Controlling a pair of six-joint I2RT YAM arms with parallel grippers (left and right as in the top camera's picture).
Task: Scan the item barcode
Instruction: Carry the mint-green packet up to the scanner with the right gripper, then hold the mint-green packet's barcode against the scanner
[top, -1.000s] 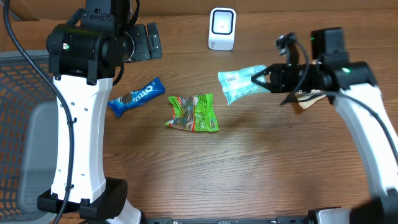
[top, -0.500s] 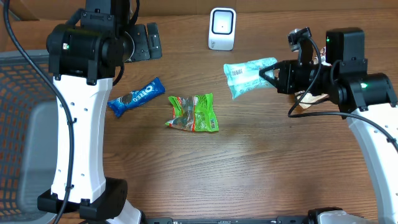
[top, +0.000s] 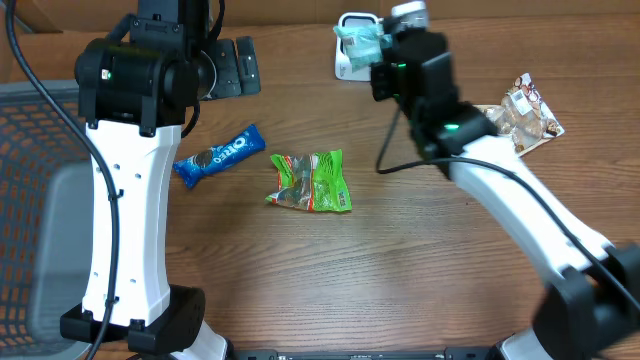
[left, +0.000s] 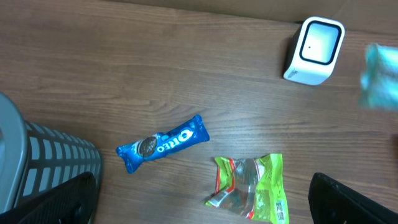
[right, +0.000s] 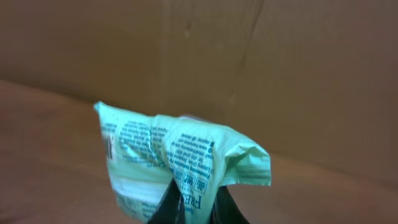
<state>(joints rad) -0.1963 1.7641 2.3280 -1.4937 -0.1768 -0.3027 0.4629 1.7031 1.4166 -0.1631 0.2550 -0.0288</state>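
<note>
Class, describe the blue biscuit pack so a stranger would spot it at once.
Start at the wooden table and find the tall white left arm. Between it and the crumpled green packet lies the Oreo pack. It is the only blue wrapper: long, narrow, white lettering.

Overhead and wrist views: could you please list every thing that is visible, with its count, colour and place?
Oreo packet: one, blue, on the table, left of centre.
snack bag: one, green, table centre, right of the Oreo packet.
pouch: one, pale mint green, held in the air by the scanner.
scanner: one, white, back of the table, centre.
wrapper: one, brown and white, back right of the table.
basket: one, grey, far left.
table: one, brown wood.
left pincer: one, black, open, raised at back left.
right pincer: one, black, shut on the pouch.
</note>
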